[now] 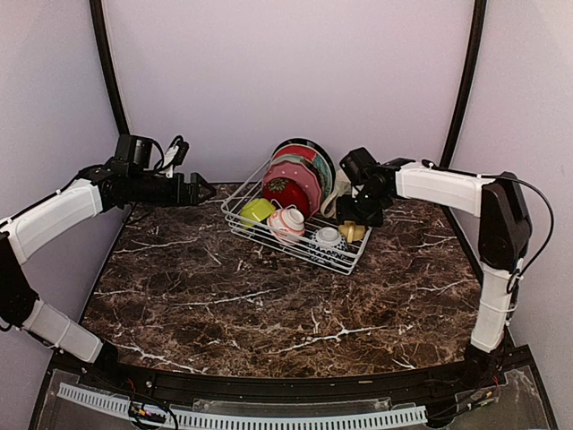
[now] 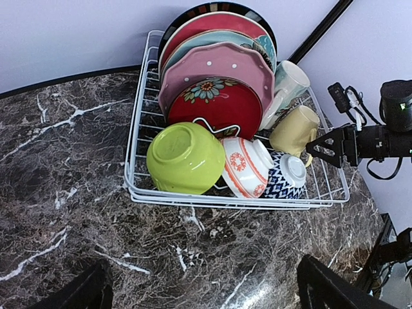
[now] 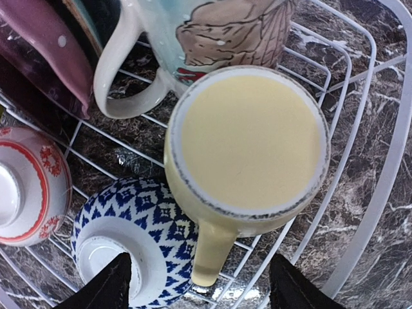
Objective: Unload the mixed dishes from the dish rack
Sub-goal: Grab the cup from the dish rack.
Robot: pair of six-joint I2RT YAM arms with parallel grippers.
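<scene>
The white wire dish rack (image 1: 288, 250) stands at the back of the marble table. It holds upright red, pink and floral plates (image 1: 300, 175), a lime bowl (image 1: 257, 211), a red-and-white bowl (image 1: 286, 222) and a yellow mug (image 1: 352, 231). My right gripper (image 3: 199, 290) hangs just above the yellow mug (image 3: 251, 141), open, its fingers on either side of the mug's handle (image 3: 211, 254) without touching it. A pale mug (image 3: 212, 29) with a printed picture leans behind. My left gripper (image 2: 203, 290) is open and empty, off the rack's left side, facing the lime bowl (image 2: 185, 158).
A blue-and-white patterned bowl (image 3: 138, 219) lies upside down beside the yellow mug's handle, close to my right gripper's left finger. The rack's rim (image 3: 380, 187) runs to the right of the mug. Bare marble tabletop (image 1: 269, 305) stretches in front of the rack.
</scene>
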